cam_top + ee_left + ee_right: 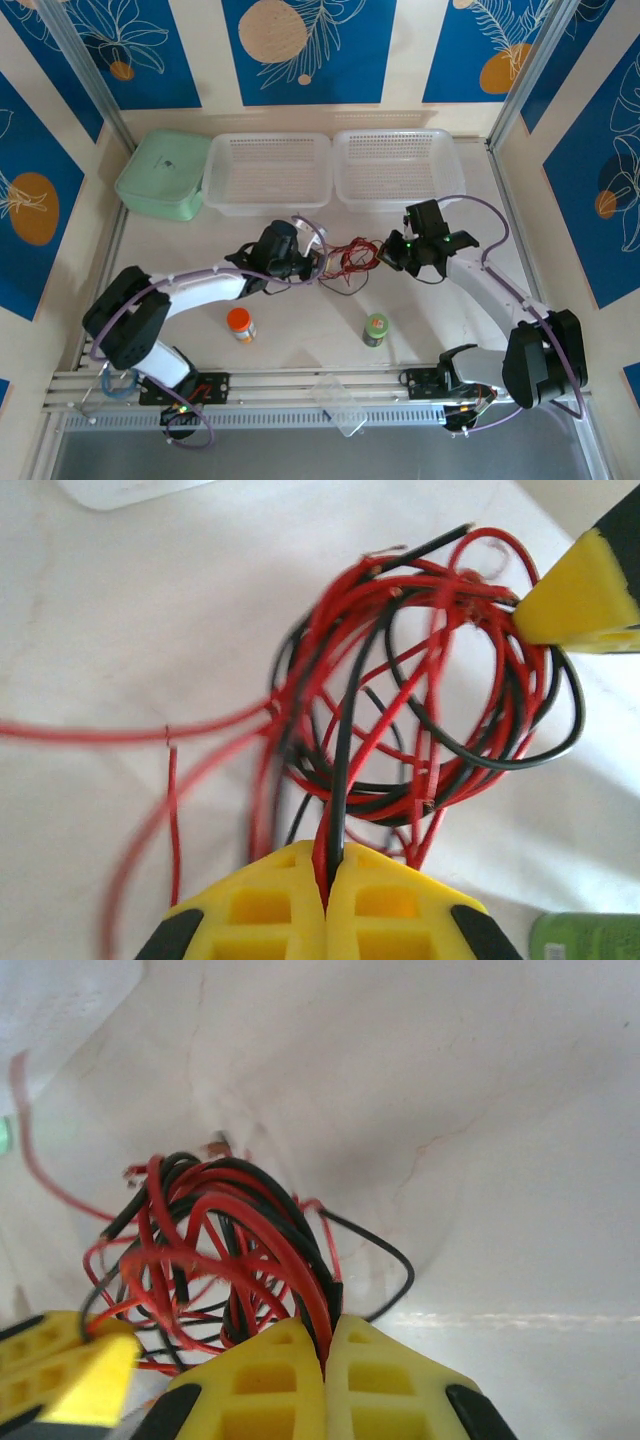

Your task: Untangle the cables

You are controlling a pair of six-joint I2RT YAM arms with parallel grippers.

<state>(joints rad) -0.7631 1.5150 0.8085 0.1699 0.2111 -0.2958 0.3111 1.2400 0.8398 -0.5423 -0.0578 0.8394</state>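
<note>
Several red and black cables (350,262), knotted at the middle of the table (300,340), strung between left gripper (326,868) and right gripper (326,1338). Pinches strands in each, jaws pressed together. Risks tightening the knot, or slipping thin strands free, if pulled straight apart.

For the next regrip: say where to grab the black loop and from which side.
Take the black loop at its outer bend, from the bare table side: there it bulges clear of the red tangle, so a pinch would likely catch it alone.
</note>
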